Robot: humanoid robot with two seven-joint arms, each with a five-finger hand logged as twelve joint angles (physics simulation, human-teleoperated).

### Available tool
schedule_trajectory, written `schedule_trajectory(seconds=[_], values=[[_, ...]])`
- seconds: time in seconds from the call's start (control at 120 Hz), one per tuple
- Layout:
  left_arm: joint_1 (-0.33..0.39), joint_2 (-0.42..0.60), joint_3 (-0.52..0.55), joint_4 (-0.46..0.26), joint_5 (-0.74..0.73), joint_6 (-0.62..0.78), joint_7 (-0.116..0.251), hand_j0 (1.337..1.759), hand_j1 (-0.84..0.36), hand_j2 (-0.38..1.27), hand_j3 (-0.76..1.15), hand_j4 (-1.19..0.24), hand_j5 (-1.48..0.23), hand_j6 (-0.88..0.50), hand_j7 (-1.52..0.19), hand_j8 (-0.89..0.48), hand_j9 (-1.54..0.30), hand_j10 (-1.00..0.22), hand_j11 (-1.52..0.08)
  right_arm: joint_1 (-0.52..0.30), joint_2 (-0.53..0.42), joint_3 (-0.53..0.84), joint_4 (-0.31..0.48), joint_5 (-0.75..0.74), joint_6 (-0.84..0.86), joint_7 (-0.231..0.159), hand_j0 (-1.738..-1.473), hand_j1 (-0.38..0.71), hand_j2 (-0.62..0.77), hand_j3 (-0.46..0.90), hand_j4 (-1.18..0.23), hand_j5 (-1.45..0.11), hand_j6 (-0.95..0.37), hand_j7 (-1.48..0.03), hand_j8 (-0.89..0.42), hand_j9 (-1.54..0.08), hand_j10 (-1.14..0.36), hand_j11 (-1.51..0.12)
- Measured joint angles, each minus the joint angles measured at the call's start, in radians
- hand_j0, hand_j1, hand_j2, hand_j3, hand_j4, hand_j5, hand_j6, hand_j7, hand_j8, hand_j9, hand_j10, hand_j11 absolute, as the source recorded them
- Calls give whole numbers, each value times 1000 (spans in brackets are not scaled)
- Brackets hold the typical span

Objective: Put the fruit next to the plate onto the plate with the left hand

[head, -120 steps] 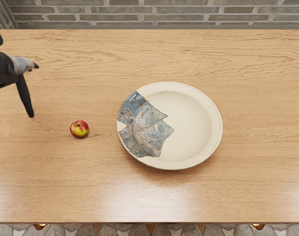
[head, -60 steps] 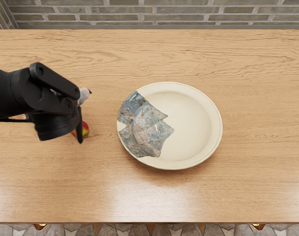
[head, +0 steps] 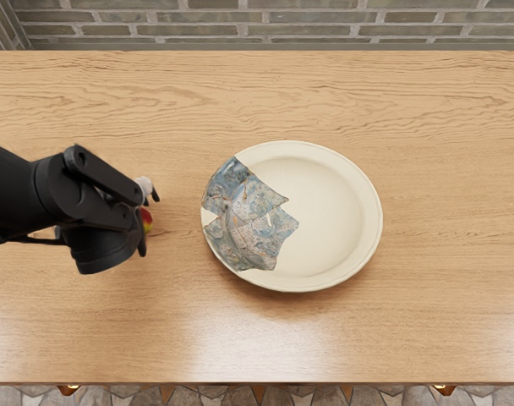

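Observation:
A small red and yellow apple (head: pixel 146 220) lies on the wooden table, left of the cream plate (head: pixel 358 194). Only a sliver of the apple shows. My left hand (head: pixel 126 222) comes in from the left edge and sits right over the apple, its black palm and wrist covering most of it. I cannot tell whether the hand holds the apple. The apple is still on the table surface beside the plate. My right arm is out of view.
A jagged blue-grey pattern covers the left part of the plate and ends at its left rim. A brick wall runs behind the table's far edge (head: pixel 257 49).
My left arm swung in from the far left edge to above the apple, then sank a little lower and nearer, hiding more of the fruit. The apple and plate have stayed put.

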Motion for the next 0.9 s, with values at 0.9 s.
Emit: schedule_trajectory(seconds=[0.9], values=[[36,18,4,61,4,7,-8,1654,-274,182,0,-618,-828,-465,-822,-458,-828,-619,-826,0,0,0,0,0,0,0,-1658,-349,0,0,0,0,0,0,0,0,0,0]])
